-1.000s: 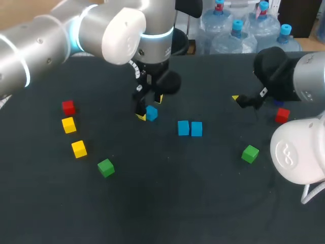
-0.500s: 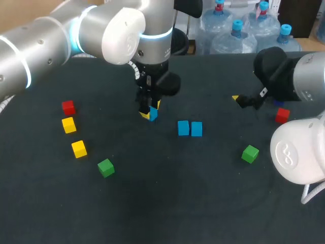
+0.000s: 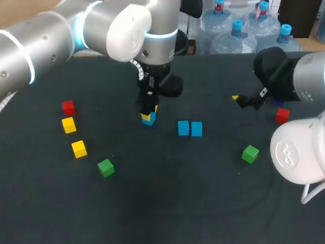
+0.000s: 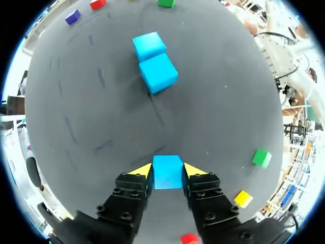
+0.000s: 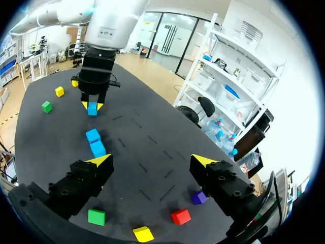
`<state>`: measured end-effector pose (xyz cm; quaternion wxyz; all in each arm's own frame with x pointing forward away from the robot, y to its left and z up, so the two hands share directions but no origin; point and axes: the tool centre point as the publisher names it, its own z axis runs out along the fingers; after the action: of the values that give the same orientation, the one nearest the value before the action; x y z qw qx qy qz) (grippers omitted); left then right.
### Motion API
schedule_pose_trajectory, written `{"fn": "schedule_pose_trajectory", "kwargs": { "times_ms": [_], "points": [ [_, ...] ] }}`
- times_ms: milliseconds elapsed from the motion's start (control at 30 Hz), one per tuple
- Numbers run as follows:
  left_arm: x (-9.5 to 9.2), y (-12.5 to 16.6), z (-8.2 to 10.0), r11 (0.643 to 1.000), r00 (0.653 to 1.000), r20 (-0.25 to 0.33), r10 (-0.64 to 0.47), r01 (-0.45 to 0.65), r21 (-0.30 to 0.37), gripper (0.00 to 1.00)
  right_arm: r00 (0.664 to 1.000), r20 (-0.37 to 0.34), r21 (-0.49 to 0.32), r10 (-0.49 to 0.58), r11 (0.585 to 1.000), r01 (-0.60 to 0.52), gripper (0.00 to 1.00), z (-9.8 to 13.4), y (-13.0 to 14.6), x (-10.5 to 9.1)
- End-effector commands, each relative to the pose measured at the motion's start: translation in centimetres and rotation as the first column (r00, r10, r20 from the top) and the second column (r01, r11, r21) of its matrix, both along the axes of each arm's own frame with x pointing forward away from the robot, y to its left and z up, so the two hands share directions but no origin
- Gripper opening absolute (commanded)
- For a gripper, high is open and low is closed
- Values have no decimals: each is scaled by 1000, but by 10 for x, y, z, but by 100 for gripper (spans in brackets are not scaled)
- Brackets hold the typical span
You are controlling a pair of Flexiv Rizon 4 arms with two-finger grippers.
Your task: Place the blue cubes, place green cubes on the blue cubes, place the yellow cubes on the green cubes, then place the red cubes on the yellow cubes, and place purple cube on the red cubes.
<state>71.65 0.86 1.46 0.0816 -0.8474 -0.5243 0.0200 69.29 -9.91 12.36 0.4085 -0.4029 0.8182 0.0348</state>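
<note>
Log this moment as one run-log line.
left gripper: shut on blue cube | right gripper: open, empty | blue pair: side by side

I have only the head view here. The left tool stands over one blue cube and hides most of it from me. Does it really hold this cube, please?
Observer: Yes. The left wrist view shows the left tool shut on the blue cube; both yellow tips touch it, from two sides.
Operator: Thank you. And where is the purple cube? I cannot find it.
Observer: The right wrist view shows the purple cube close to the right tool, next to a red cube but not touching it.
Operator: Is the right tool carrying something?
Observer: No. In its own view the fingers stand wide open, with nothing between them.
</note>
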Motion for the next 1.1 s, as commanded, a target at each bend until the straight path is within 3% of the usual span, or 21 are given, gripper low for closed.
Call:
{"fn": "schedule_pose_trajectory", "kwargs": {
  "times_ms": [33,100,400,867,1100],
  "points": [
    [0,-15,12,999,1000,-13,21,-20,30,0,1000,-2,0,1,1000,-1,100,1,-1,0],
    [-1,-19,17,999,999,3,43,-43,34,0,1000,-2,0,1,1000,-1,100,1,-1,0],
    [-13,-23,13,988,988,-30,149,-148,30,0,1000,-2,0,1,1000,-1,100,1,-1,0],
    [-33,-27,11,943,943,-38,331,-332,-5,0,1000,-2,0,1,1000,-1,100,1,-1,0],
    [-41,-37,8,932,932,-8,363,-363,-5,0,1000,-2,0,1,1000,-1,100,1,-1,0]
  ]
}}
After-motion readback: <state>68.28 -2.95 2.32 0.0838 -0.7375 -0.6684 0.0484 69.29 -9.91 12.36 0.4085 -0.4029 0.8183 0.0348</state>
